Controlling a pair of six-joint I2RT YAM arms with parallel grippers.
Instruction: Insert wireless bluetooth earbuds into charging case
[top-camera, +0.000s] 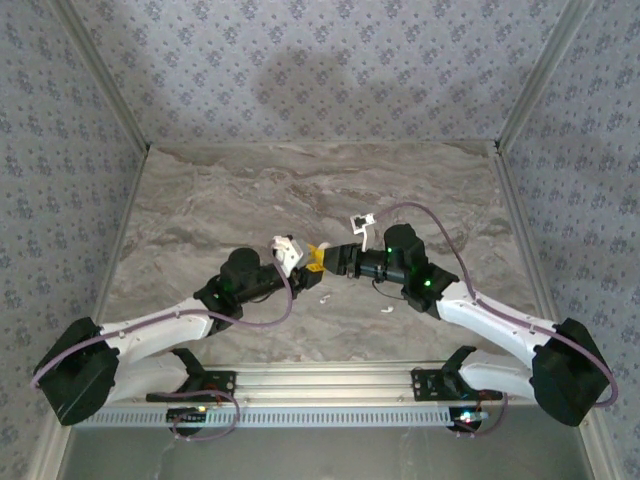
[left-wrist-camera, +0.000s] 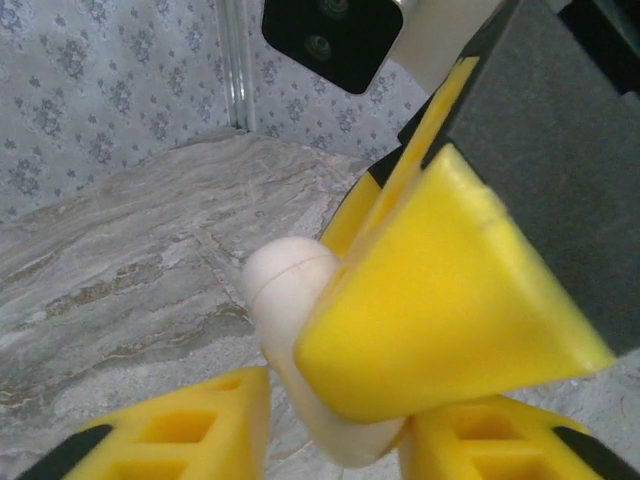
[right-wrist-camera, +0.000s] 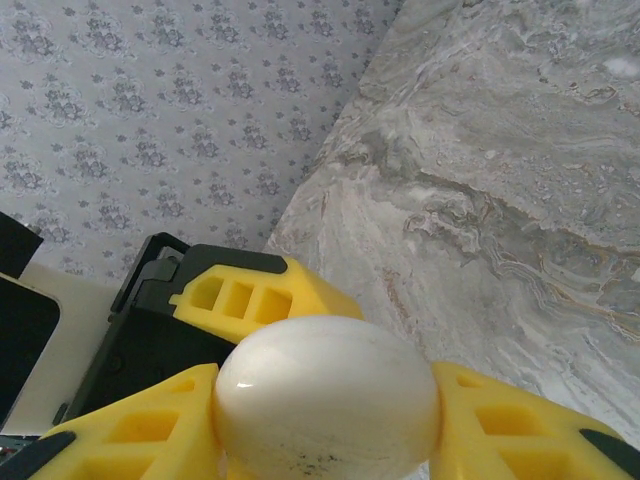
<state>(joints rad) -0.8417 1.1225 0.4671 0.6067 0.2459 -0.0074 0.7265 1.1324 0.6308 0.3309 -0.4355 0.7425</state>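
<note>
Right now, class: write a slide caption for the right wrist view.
Right fingers grip a glossy white rounded case above the marble table.

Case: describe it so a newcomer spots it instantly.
On the marble table, find where the left gripper and right gripper meet. The case is held there: smooth, cream, egg-like, far bigger than the two white earbuds lying nearby.

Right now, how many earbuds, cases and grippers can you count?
earbuds: 2
case: 1
grippers: 2, the left gripper and the right gripper
total: 5
</note>
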